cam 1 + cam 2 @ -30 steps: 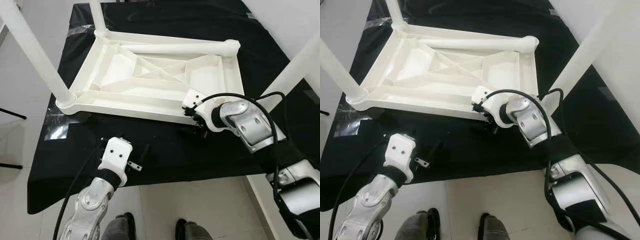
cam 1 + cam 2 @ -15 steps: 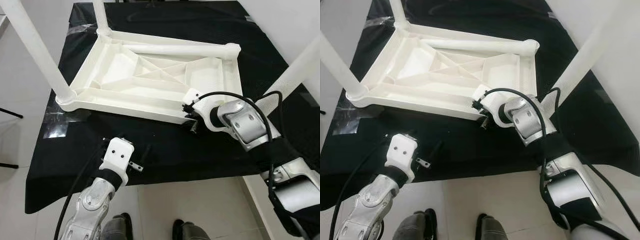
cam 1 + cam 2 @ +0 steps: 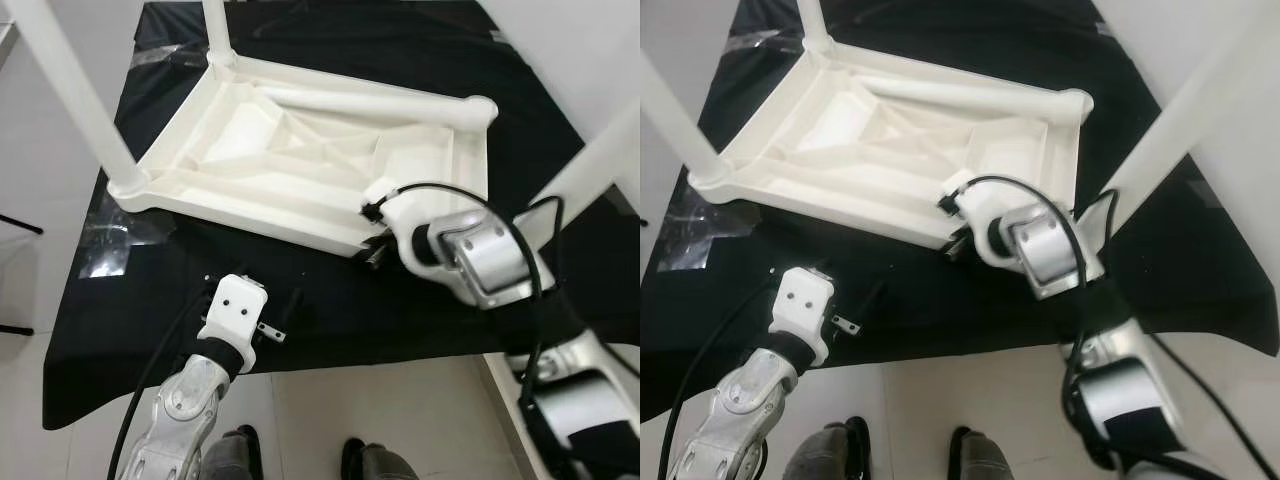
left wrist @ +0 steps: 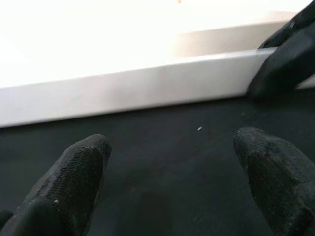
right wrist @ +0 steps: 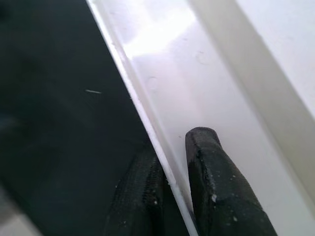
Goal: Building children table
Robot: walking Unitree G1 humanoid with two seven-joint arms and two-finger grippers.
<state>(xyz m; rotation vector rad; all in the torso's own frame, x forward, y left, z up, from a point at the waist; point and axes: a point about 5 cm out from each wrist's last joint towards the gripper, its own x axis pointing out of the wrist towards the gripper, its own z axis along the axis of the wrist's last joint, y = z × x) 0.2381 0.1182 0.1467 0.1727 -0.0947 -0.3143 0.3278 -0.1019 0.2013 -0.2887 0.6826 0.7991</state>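
Table: white kids' table point(image 3: 310, 160) lay upside down on the black cloth point(image 3: 400, 310), legs up.
Right gripper point(image 3: 372, 248): pinched the table's near rim, one finger each side, around 4 o'clock of the frame.
Left gripper point(image 4: 172, 182): spread wide, nothing held, low over the cloth at 7 o'clock.

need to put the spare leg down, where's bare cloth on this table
Free: the black cloth strip along the near edge, between the left gripper and the right arm; also the far right corner. Crowded: the middle, under the upturned white tabletop, whose near rim the right gripper pinches.
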